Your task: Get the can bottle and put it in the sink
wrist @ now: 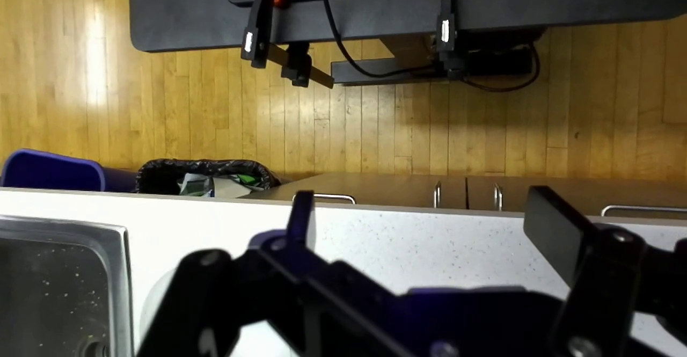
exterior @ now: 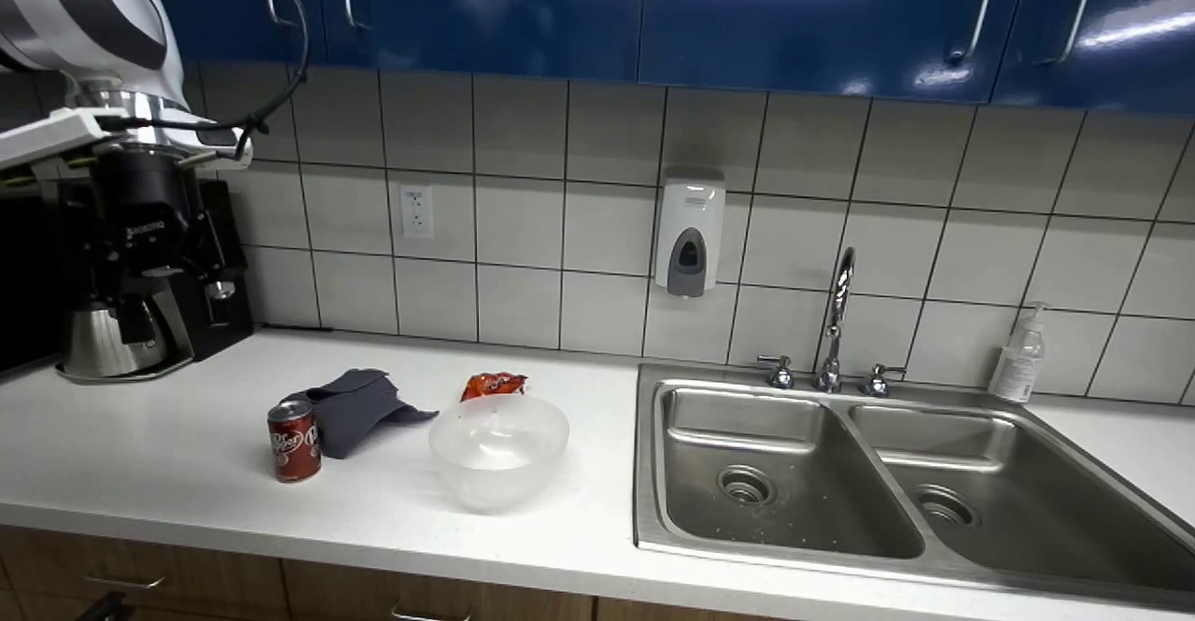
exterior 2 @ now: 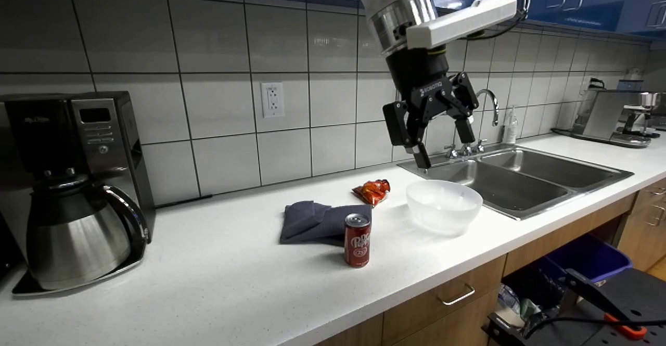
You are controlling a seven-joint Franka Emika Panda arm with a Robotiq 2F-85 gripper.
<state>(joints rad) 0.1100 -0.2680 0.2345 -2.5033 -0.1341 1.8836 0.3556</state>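
The can bottle, a small red drink can with a silvery top, stands upright on the white counter in both exterior views (exterior: 294,444) (exterior 2: 357,242). It is out of view in the wrist view. The stainless double-basin sink shows in both exterior views (exterior: 794,518) (exterior 2: 512,189), and its corner shows in the wrist view (wrist: 121,282). My gripper is open and empty, raised well above the counter and apart from the can, in both exterior views (exterior: 180,306) (exterior 2: 445,149). In the wrist view, bare counter shows between its spread fingers (wrist: 424,212).
A dark cloth (exterior: 355,411) lies right behind the can. A translucent bowl (exterior 2: 442,208) stands between can and sink, with a red packet (exterior 2: 373,192) behind it. A coffee maker (exterior 2: 78,231) stands at the counter's end. A chrome faucet (exterior: 834,322) rises behind the sink.
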